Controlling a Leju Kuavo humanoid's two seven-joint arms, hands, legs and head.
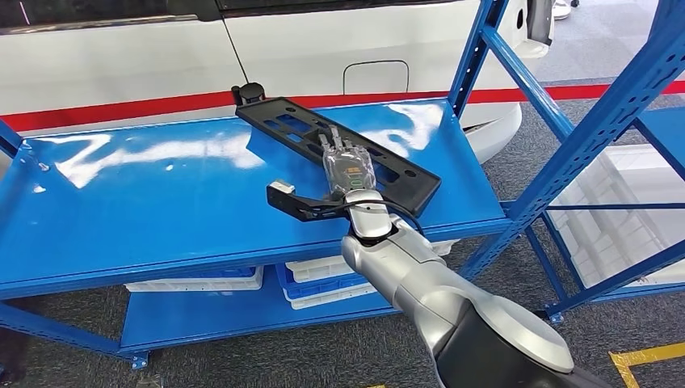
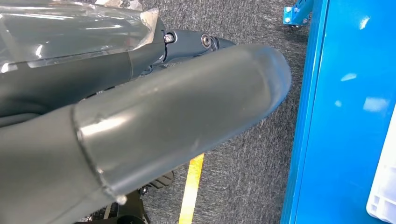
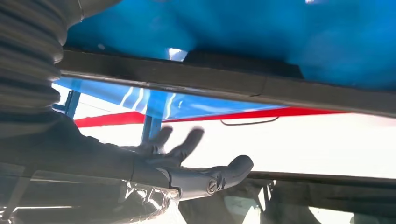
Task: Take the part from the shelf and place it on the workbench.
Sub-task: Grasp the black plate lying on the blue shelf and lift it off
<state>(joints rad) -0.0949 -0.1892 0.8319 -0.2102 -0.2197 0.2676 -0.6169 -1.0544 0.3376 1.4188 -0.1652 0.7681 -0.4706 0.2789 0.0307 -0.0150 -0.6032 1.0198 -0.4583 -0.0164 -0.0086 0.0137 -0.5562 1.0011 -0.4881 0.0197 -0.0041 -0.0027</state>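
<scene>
The part [image 1: 339, 149], a long flat black panel pierced with cut-outs, lies on the top board of the blue shelf [image 1: 145, 202], toward its right end, and its long axis runs on a slant from the far left, where one end sits near the back edge, to the near right, where its corner comes close to the shelf's front edge. The right hand [image 1: 347, 168], wrapped in clear film, reaches out from the near right and lies over the middle of the panel, fingers pointing toward the far left and spread flat; in the right wrist view the right hand's fingers [image 3: 187, 142] stand apart with nothing pinched between them. Whether the palm presses on the panel cannot be told. The left hand [image 2: 177, 112] hangs low beside the shelf's blue edge over grey carpet, well away from the part; whether it is open or closed cannot be made out. The right arm is clearly the nearer one, and a grasp would likely close across the panel's narrow width.
</scene>
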